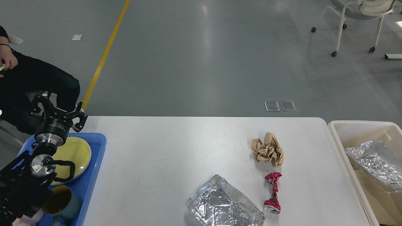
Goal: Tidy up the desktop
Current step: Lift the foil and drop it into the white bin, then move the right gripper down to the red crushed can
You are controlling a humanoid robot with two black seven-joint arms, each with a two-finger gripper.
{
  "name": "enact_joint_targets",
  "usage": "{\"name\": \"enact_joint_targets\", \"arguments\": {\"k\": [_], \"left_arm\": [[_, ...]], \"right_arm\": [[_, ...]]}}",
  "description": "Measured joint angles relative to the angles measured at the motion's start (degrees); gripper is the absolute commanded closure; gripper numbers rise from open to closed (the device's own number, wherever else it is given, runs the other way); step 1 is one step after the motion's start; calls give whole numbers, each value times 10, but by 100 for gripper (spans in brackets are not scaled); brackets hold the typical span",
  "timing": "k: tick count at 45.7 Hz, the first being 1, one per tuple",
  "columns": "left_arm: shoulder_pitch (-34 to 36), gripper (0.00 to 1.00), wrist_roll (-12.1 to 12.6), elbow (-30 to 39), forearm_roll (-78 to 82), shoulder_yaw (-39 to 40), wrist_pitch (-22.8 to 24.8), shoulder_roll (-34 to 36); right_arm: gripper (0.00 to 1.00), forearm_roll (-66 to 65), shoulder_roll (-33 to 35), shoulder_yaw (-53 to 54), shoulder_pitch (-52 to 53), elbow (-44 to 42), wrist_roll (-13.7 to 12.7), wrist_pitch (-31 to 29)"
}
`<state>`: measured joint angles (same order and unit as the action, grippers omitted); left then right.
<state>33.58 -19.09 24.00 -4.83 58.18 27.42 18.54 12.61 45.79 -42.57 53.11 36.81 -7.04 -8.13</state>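
Desktop (176, 147): crumpled paper (268, 153), crushed can (273, 192), foil tray (224, 207) await binning. My left gripper (58, 110) hangs released over blue tray (97, 157); right arm unseen.

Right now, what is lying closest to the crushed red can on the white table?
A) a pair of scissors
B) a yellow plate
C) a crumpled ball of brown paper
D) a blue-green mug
C: the crumpled brown paper sits just beyond the crushed red can on the desktop, while the yellow plate and mug are far off in the blue tray at the left.
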Motion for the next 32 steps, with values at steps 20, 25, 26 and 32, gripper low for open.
{"name": "enact_joint_targets", "arguments": {"k": [20, 25, 26, 32], "left_arm": [[0, 3, 0, 0, 0, 0, 0, -1], [0, 3, 0, 0, 0, 0, 0, -1], [0, 3, 0, 0, 0, 0, 0, -1], [0, 3, 0, 0, 0, 0, 0, -1]], "right_arm": [[0, -1, -8, -3, 109, 43, -2, -13], [0, -13, -9, -42, 219, 102, -4, -30], [0, -16, -11, -57, 251, 119, -4, -40], [0, -31, -48, -140, 409, 199, -4, -108]]}}
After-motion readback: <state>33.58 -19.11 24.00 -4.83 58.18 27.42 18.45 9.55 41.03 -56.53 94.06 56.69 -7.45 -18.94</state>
